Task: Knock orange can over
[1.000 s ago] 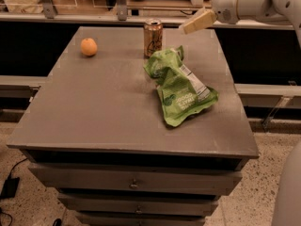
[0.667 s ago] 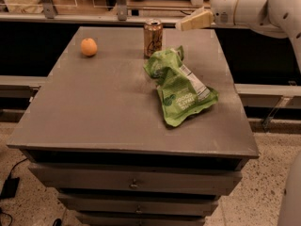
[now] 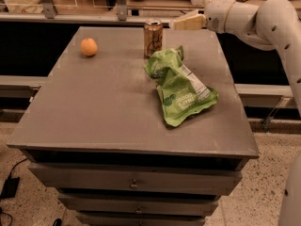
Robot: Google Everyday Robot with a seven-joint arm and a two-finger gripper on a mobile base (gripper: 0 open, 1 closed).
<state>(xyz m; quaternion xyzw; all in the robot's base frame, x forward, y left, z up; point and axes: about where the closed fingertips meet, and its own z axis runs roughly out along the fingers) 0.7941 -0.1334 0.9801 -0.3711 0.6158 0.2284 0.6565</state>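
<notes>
While upright on the worktop [image 3: 103, 107], orange can [image 3: 153, 37] looks light, stiff, tippy: push near top; hand [image 3: 177, 24] just beside it, grip open.

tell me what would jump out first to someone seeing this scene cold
The crumpled green snack bag grabs the eye first, lying right of centre on the grey table. Just behind it, near the far edge, the orange can stands upright, with the white arm's gripper hanging close to its right at about the height of its top. A round orange fruit sits alone toward the far left corner.
</notes>
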